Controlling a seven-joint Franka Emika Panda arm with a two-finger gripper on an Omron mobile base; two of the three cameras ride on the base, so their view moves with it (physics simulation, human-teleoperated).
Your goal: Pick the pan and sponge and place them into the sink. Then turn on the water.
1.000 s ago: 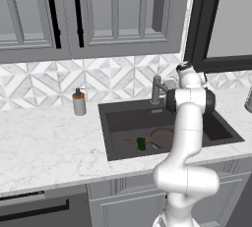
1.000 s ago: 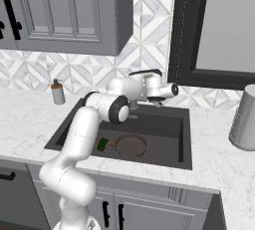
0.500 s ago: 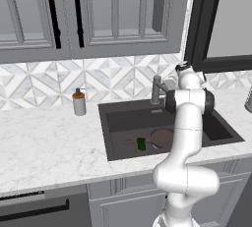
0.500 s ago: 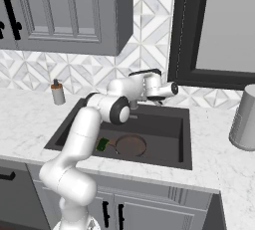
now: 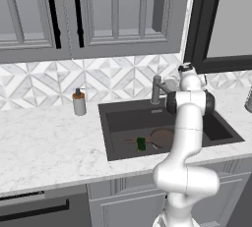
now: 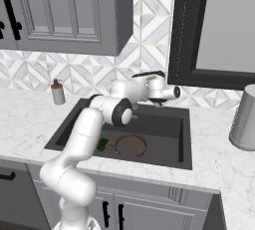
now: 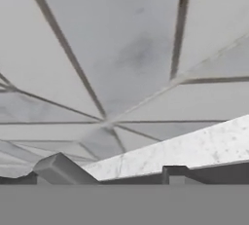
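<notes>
pan (image 6: pixel 130 145), sponge (image 6: pixel 103 144), in sink (image 6: pixel 164 160)

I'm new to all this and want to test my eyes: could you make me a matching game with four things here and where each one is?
Things:
1. pan
2. sponge
3. soap bottle
4. canister

Places:
A. on the counter left of the sink
B. on the counter right of the sink
C. in the sink, middle of the floor
D. in the sink, beside the pan's handle

Pairs: 1-C, 2-D, 3-A, 4-B
</notes>
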